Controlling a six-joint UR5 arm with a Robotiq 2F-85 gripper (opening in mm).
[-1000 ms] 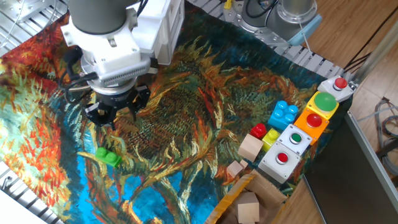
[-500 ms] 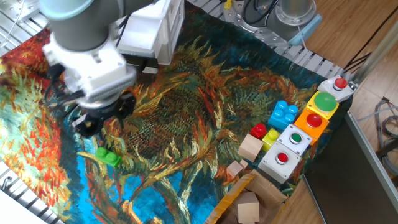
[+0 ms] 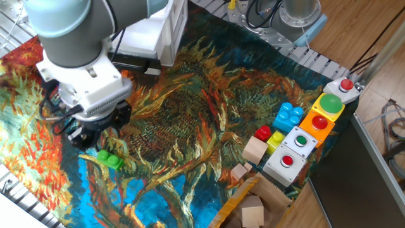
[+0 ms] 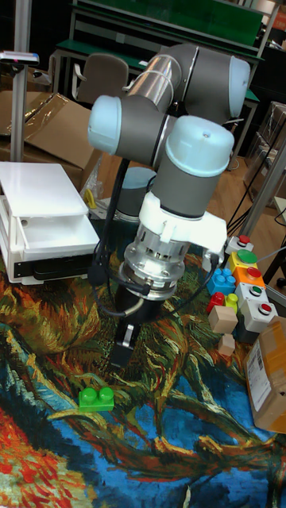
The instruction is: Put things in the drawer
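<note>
A small green brick (image 3: 109,158) with studs lies on the painted cloth near the front left; the tall fixed view shows this green brick (image 4: 97,397) too. My gripper (image 3: 96,130) hangs just above and behind it, open, with nothing between its dark fingers (image 4: 120,352). It is not touching the brick. The white cabinet (image 3: 155,31) stands at the back, partly hidden by the arm. Its drawer (image 4: 52,236) is pulled out, as the tall fixed view shows, and its inside looks bare.
On the right are a blue brick (image 3: 290,116), small red and yellow bricks (image 3: 269,134), wooden blocks (image 3: 254,151) and a row of button boxes (image 3: 297,149). A cardboard box (image 3: 250,206) sits at the front right edge.
The arm has swung left and toward the front of the table, bringing the gripper closer to the green brick. The brick has not moved.
</note>
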